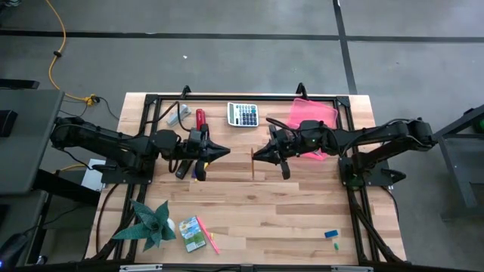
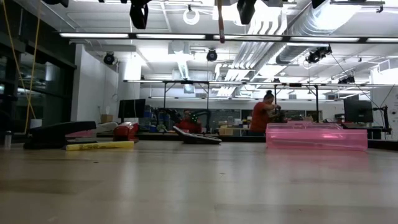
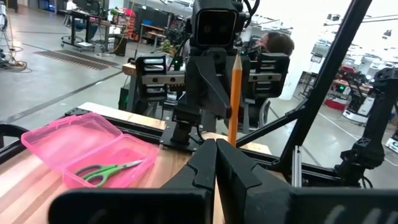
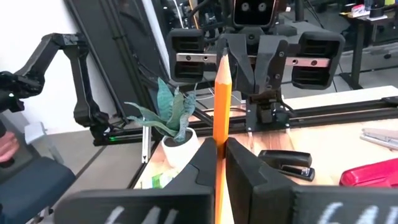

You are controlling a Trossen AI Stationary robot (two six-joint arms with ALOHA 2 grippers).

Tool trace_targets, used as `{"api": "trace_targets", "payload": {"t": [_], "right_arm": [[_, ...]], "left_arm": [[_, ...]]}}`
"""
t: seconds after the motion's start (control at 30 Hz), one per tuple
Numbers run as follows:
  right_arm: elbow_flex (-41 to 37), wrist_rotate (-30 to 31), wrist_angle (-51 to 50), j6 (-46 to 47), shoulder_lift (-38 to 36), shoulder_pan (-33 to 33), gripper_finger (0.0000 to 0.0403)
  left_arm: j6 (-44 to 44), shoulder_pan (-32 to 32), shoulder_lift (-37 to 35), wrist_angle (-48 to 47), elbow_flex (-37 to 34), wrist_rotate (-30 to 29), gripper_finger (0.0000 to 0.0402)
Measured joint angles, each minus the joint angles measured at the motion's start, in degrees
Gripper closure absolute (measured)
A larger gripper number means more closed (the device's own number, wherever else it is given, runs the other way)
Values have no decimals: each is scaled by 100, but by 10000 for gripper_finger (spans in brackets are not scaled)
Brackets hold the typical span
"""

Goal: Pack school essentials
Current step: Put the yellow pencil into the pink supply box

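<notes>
An orange pencil (image 1: 251,162) stands upright in the air over the middle of the table, tip up, with my right gripper (image 1: 255,155) shut on it. My left gripper (image 1: 225,151) faces it from the table's left, level and shut, with nothing between its fingers and a small gap to the pencil. An open pink case (image 1: 314,121) lies at the far right with green-handled scissors (image 3: 109,171) inside. A green-yellow crayon box (image 1: 192,233) and a pink stick (image 1: 210,236) lie near the front edge, and a tiny blue eraser (image 1: 331,233) lies at the front right. My right gripper pinches the pencil's shaft (image 4: 221,134) between its two fingers. The fingers come in level from the table's right and lie across the pencil. The pencil is upright and lifted clear of the table, its sharpened tip (image 4: 222,59) above the fingers and its other end (image 2: 220,37) below them.
A grey-white calculator (image 1: 243,114) and a red stapler (image 1: 200,119) lie at the far edge. A black stapler (image 1: 181,166) and a yellow stick (image 2: 99,145) lie under my left arm. A potted plant (image 1: 151,224) stands at the front left. A person (image 2: 260,116) is in the room behind.
</notes>
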Motion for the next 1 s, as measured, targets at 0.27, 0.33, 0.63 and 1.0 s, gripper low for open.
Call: {"api": "trace_targets", "payload": {"t": [0.27, 0.33, 0.63, 1.0], "right_arm": [[2, 11, -129, 8, 0, 0, 403], [2, 11, -136, 3, -3, -18, 403], [265, 877, -2169, -221, -720, -341, 403], [767, 3134, -6715, 43, -859, -821, 403]], "left_arm": [[2, 0, 0, -2, 0, 236, 401], [46, 0, 0, 0, 0, 249, 401], [324, 22, -121, 5, -4, 503, 401], [645, 332, -605, 6, -4, 563, 401]]}}
